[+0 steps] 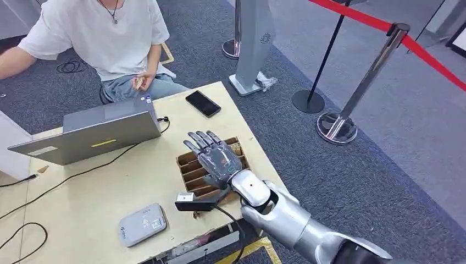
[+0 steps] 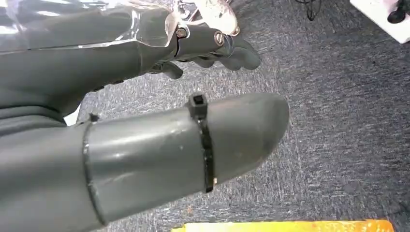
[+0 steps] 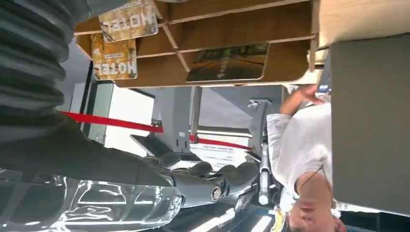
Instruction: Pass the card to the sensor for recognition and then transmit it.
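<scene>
Right hand (image 1: pixel 217 157) spread, empty, over cardboard tray (image 1: pixel 189 170); right wrist view reveals cards (image 3: pixel 128 20) slotted inside.

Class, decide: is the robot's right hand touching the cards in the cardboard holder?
Apart. The right wrist view shows open background between the right hand and the cards in the cardboard holder; the fingers are spread, holding nothing.
</scene>
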Controlling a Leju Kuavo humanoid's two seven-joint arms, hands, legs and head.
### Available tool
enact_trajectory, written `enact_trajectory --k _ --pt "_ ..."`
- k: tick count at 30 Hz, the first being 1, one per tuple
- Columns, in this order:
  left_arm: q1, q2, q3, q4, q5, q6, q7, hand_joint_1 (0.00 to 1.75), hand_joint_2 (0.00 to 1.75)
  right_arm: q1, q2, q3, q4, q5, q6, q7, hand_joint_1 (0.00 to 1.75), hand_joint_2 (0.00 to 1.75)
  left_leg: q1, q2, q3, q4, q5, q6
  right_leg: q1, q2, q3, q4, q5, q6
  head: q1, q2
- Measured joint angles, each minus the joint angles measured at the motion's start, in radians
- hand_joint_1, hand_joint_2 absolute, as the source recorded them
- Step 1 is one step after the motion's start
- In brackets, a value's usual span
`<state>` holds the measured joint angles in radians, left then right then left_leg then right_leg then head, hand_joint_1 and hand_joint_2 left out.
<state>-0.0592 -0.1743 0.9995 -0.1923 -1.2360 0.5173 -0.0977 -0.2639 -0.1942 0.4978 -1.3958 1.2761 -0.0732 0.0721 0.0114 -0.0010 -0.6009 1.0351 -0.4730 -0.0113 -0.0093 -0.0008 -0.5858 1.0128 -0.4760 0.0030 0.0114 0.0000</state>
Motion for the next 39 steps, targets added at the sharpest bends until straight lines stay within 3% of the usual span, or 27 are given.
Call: enact_trajectory --k 1,4,8,9,23,25,26,28,29,30,39 --pt "0.000 0.000 0.000 0.000 0.003 0.000 0.000 0.00 0.00 -0.005 0.000 0.005 0.005 -0.001 0.001 0.000 0.30 1.75 0.000 0.000 0.000 0.000 0.000 0.000 0.000 0.000 0.000 0.000 0.000 0.000 0.000 0.000" --pt "0.000 0.000 0.000 0.000 0.007 0.000 0.000 0.00 0.00 -0.022 0.000 0.017 0.020 -0.002 0.003 -0.002 0.28 1.75 0.000 0.000 0.000 0.000 0.000 0.000 0.000 0.000 0.000 0.000 0.000 0.000 0.000 0.000" --pt "0.000 0.000 0.003 0.000 0.014 0.003 0.000 0.00 0.00 -0.049 0.000 0.031 0.041 -0.008 0.010 -0.006 0.56 1.75 0.000 0.000 0.000 0.000 0.000 0.000 0.000 0.000 0.000 0.000 0.000 0.000 0.000 0.000" --pt "0.000 0.000 0.005 0.000 0.015 0.003 0.000 0.00 0.00 -0.054 0.000 0.035 0.045 -0.011 0.011 -0.006 0.51 1.75 0.000 0.000 0.000 0.000 0.000 0.000 0.000 0.000 0.000 0.000 0.000 0.000 0.000 0.000" --pt "0.000 -0.001 0.021 0.000 0.021 0.006 0.000 0.00 0.00 -0.085 0.000 0.063 0.084 -0.021 0.013 -0.008 0.56 1.75 0.000 0.000 0.000 0.000 0.000 0.000 0.000 0.000 0.000 0.000 0.000 0.000 0.000 0.000" --pt "0.000 -0.001 0.022 0.000 0.021 0.006 0.000 0.00 0.00 -0.085 0.000 0.065 0.087 -0.023 0.014 -0.007 0.75 1.75 0.000 0.000 0.000 0.000 0.000 0.000 0.000 0.000 0.000 0.000 0.000 0.000 0.000 0.000" --pt "0.000 -0.001 0.022 0.000 0.021 0.006 0.000 0.00 0.00 -0.085 0.000 0.066 0.088 -0.023 0.013 -0.007 1.29 1.75 0.000 0.000 0.000 0.000 0.000 0.000 0.000 0.000 0.000 0.000 0.000 0.000 0.000 0.000" --pt "0.000 -0.001 0.022 0.000 0.022 0.007 0.000 0.00 0.00 -0.085 0.000 0.068 0.089 -0.025 0.013 -0.006 1.24 1.75 0.000 0.000 0.000 0.000 0.000 0.000 0.000 0.000 0.000 0.000 0.000 0.000 0.000 0.000" --pt "0.000 -0.001 0.023 0.000 0.023 0.008 0.000 0.00 0.00 -0.085 0.000 0.068 0.090 -0.026 0.013 -0.002 0.91 1.75 0.000 0.000 0.000 0.000 0.000 0.000 0.000 0.000 0.000 0.000 0.000 0.000 0.000 0.000" --pt "0.000 -0.001 0.023 0.000 0.024 0.009 0.000 0.00 0.00 -0.085 0.000 0.068 0.090 -0.026 0.013 -0.001 0.77 1.75 0.000 0.000 0.000 0.000 0.000 0.000 0.000 0.000 0.000 0.000 0.000 0.000 0.000 0.000" --pt "0.000 -0.005 0.023 0.000 0.024 0.010 0.000 0.00 0.00 -0.085 0.000 0.068 0.093 -0.026 0.012 0.001 0.98 1.75 0.000 0.000 0.000 0.000 0.000 0.000 0.000 0.000 0.000 0.000 0.000 0.000 0.000 0.000"
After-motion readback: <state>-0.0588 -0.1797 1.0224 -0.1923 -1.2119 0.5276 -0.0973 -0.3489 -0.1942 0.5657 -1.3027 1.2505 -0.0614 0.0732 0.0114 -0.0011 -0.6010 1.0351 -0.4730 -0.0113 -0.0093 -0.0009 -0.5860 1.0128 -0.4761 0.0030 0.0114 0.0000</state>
